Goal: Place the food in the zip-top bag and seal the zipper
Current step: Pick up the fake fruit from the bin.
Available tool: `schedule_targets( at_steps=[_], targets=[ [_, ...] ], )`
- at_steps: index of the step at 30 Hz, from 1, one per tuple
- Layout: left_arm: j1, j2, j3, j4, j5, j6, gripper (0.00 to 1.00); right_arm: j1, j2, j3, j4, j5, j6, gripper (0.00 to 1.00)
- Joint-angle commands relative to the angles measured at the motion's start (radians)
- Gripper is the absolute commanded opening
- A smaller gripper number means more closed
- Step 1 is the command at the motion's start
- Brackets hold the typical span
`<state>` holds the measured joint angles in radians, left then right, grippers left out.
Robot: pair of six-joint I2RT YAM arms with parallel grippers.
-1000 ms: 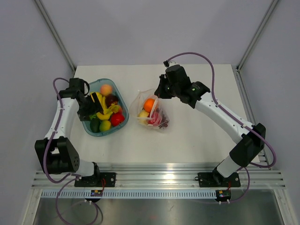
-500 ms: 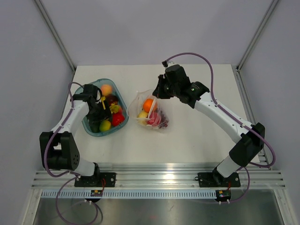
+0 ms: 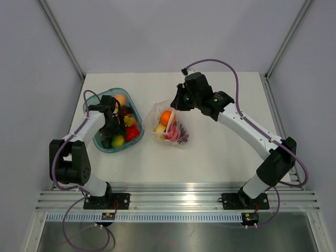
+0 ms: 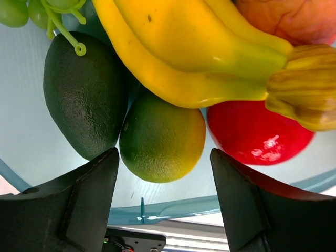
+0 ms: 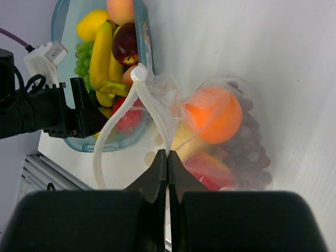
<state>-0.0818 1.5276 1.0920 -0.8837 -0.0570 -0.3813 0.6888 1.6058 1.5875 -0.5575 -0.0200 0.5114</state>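
Evidently the zip-top bag (image 3: 181, 134), just right of the bowl (image 3: 111, 152), looks limp and slippery; right gripper (image 5: 167, 157) clenches its mouth rim, likely the best hold; left gripper (image 4: 164, 157) gapes above the bowl's hard green-yellow fruit (image 4: 163, 139).

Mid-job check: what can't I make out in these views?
1. Top view: the left gripper has its fingertips hidden under its own wrist, above the bowl.
2. Top view: the zipper is too small to trace.
3. Right wrist: how much of the zip-top bag mouth the shut right gripper pinches is hidden between its fingers.
4. Left wrist: the bananas and peach are cut off by the top edge.
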Motion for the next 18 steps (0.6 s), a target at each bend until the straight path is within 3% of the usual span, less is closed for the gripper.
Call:
schedule_targets(
  at_steps=[1, 5, 8, 9, 13, 18],
  targets=[
    [-0.012, 0.011, -0.023, 0.034, -0.069, 0.009, 0.77, -0.005, 0.002, 0.049, 0.053, -0.011, 0.012, 0.0],
    [-0.021, 0.016, -0.033, 0.046, -0.069, 0.007, 0.8, -0.005, 0.003, 0.057, 0.047, -0.011, 0.015, 0.0],
    [-0.024, 0.013, -0.03, 0.048, -0.07, 0.004, 0.68, -0.005, 0.003, 0.06, 0.045, -0.015, 0.018, 0.0],
    [-0.026, 0.008, -0.027, 0.045, -0.07, 0.005, 0.58, -0.005, 0.002, 0.058, 0.047, -0.018, 0.021, 0.0],
    [-0.026, -0.036, 0.003, 0.014, -0.076, 0.005, 0.36, -0.003, 0.0, 0.062, 0.044, -0.02, 0.021, 0.0],
    [-0.026, -0.113, 0.084, -0.067, -0.099, 0.01, 0.27, -0.003, -0.001, 0.062, 0.042, -0.021, 0.024, 0.0]
  ],
)
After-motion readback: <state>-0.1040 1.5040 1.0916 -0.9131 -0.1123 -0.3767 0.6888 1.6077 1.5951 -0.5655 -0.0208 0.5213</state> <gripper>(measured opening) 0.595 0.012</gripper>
